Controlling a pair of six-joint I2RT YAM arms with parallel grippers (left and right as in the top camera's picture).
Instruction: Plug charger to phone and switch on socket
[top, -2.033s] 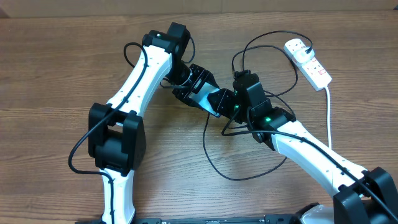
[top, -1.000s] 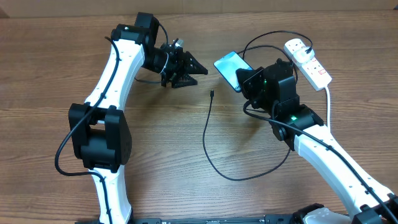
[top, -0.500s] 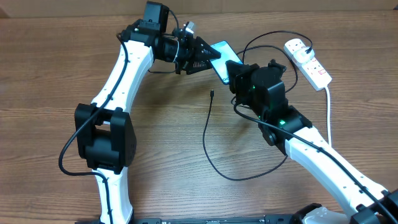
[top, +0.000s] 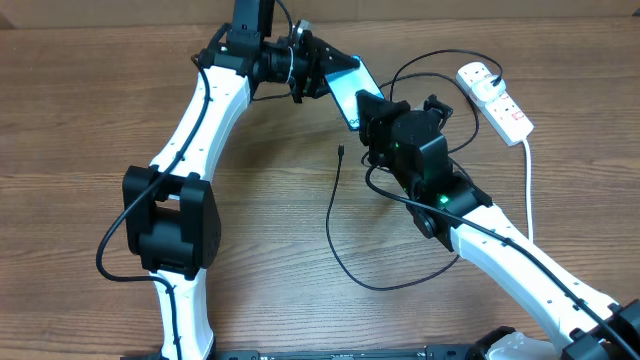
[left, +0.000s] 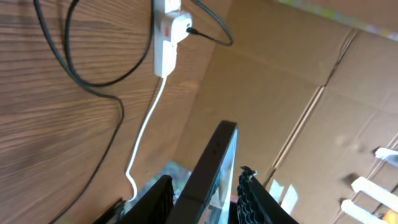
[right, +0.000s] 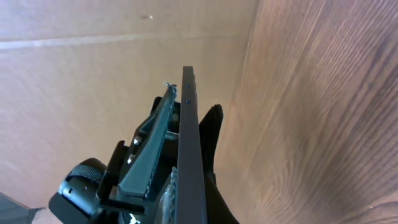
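Note:
The phone (top: 343, 82), light blue screen up, is held off the table at the back between both grippers. My right gripper (top: 368, 112) is shut on its near end; the right wrist view shows the phone edge-on (right: 186, 124) between the jaws (right: 186, 193). My left gripper (top: 322, 74) straddles the phone's far end, jaws (left: 202, 196) either side of the phone (left: 208, 168) with thin gaps. The charger's black tip (top: 341, 151) lies loose on the table, its cable looping toward me. The socket (top: 495, 98) lies at the back right and shows in the left wrist view (left: 166, 31).
The black cable (top: 370, 285) curls across the middle of the wooden table and passes under my right arm. The socket's thick white lead (top: 529, 190) runs down the right side. A cardboard wall (left: 280, 93) stands behind the table.
My left gripper has moved back and up and its jaws now sit around the phone's far end. My right gripper has shifted the phone up and back.

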